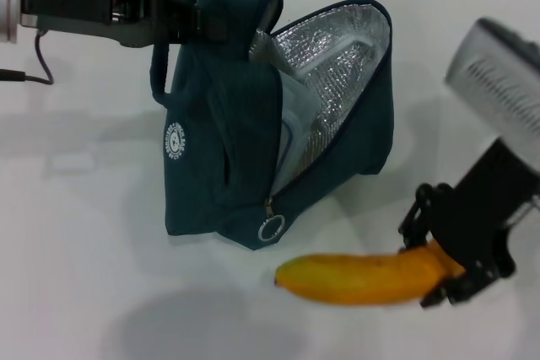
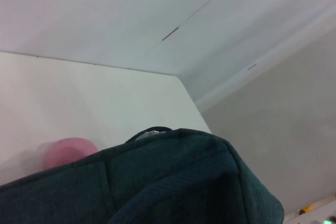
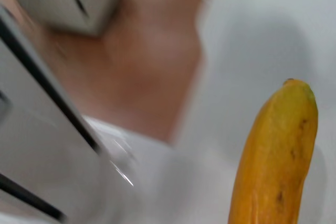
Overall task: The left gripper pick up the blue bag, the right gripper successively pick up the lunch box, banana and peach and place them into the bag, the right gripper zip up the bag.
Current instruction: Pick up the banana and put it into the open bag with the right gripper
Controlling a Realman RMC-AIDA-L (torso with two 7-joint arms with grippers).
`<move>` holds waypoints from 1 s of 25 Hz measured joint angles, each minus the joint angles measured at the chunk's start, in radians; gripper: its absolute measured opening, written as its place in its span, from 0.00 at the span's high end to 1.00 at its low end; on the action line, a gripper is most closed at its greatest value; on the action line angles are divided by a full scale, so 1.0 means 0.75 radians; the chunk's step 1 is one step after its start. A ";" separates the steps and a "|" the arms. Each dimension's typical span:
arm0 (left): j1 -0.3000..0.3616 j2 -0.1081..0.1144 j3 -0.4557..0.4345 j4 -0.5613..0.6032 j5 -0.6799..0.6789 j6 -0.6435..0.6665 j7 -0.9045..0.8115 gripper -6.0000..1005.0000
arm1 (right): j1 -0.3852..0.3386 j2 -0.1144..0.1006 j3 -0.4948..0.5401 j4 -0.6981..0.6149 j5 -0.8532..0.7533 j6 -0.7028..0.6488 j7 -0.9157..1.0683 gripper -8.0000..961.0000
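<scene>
The banana (image 1: pixel 359 277) is soft, so squeeze gently; your right gripper (image 1: pixel 445 271) seems closed on its end.

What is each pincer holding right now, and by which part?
The left pincer holds the blue bag up by its top handle; the right pincer grips the banana at one end.

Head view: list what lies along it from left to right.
Black left gripper holding the bag's top → dark teal fabric bag, foil-lined and unzipped → curved yellow-orange banana held above the table → black right gripper clamped on the banana's end.
</scene>
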 joint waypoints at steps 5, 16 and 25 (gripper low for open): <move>-0.004 0.000 0.000 -0.006 -0.001 0.000 0.002 0.96 | 0.006 -0.003 0.161 -0.024 0.186 -0.254 0.045 0.54; 0.006 -0.009 0.003 -0.018 0.003 -0.006 0.025 0.96 | 0.000 -0.067 0.885 0.480 0.662 -0.316 0.230 0.54; 0.004 -0.007 0.012 -0.046 0.007 -0.006 0.055 0.96 | -0.070 -0.022 0.962 0.979 0.976 -0.145 0.201 0.54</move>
